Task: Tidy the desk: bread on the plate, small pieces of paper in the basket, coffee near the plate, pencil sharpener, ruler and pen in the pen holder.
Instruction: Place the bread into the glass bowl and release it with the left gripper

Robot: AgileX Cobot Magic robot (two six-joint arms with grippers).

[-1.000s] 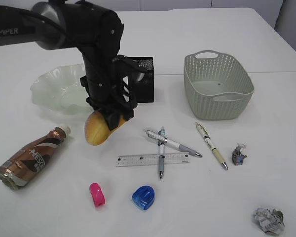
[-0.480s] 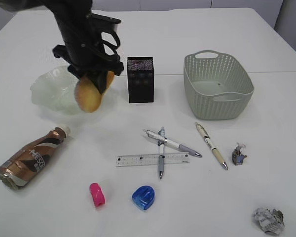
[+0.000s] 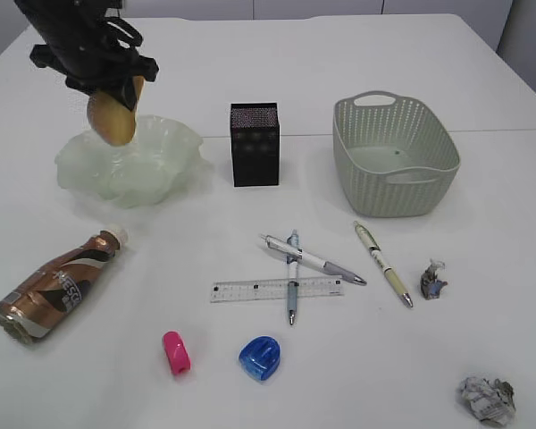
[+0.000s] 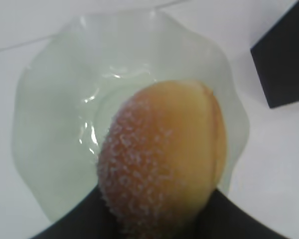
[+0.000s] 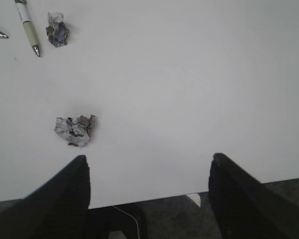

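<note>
Your left hand [image 3: 107, 85] pinches the bread [image 3: 113, 111] above the plate [image 3: 165, 161]. Your right hand [image 5: 148, 191] hangs spread and empty; only its wrist view shows it, over the desk [image 5: 189, 89] edge near a paper ball [image 5: 74, 130].

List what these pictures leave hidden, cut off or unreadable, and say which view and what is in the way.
- Left claw: in the left wrist view the sugared golden bread roll covers its fingertips.
- Right claw: absent from the exterior view; the right wrist view's bottom edge cuts it off.
- Black mesh pen holder: its inside is hidden by its own walls in the exterior view.
- Clear plastic ruler: markings too small to read.
</note>
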